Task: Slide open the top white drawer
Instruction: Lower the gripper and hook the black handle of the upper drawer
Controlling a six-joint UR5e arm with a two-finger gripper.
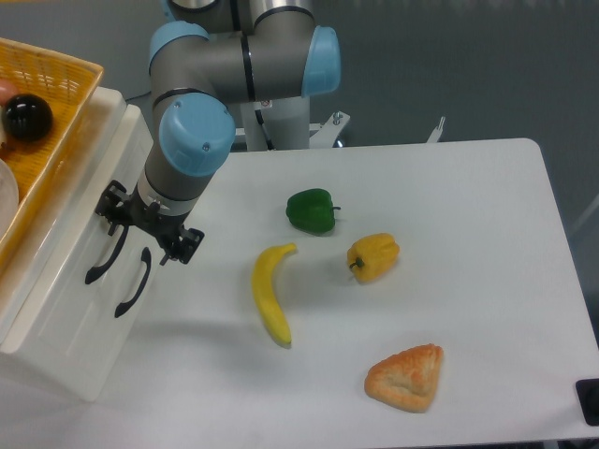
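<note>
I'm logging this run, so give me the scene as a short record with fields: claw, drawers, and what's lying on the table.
claw: open, at the cabinet front, by the top handle
top white drawer: closed, black handle not gripped
lower drawer: closed
table items: banana, green pepper, yellow pepper, pastry
on cabinet: yellow basket
</note>
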